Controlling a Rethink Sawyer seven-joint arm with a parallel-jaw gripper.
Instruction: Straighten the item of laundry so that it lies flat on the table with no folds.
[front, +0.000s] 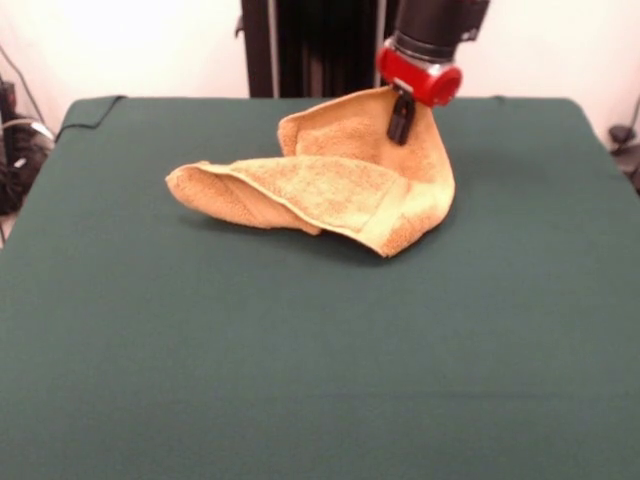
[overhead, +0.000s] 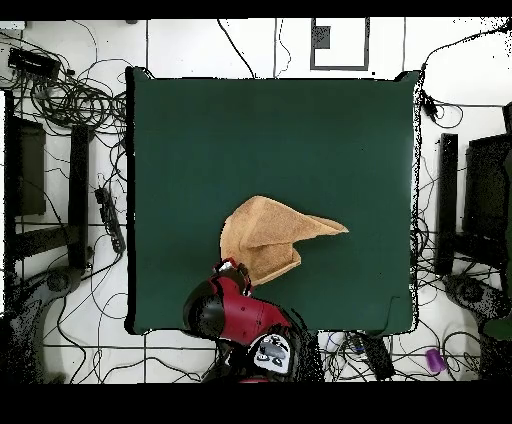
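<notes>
A large rectangular table covered in plain dark green cloth (front: 300, 380) is bare across its near half. Beyond, toward one o'clock of centre, lies the small orange-tan terry-cloth towel (front: 330, 185), folded over itself with a point reaching to nine o'clock. The red-and-black gripper (front: 401, 118) has its jaws clamped on the towel's raised far corner.

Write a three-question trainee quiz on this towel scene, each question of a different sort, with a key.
1. True or false: the towel lies fully flat on the table.
2. Where is the hand in the front view? A) pinching a raised part of the towel B) resting on bare cloth C) out of view
3. Fill in: the table's cover is dark ____.

Key: 1 false, it is folded over itself with one part lifted; 2 A; 3 green.
</notes>
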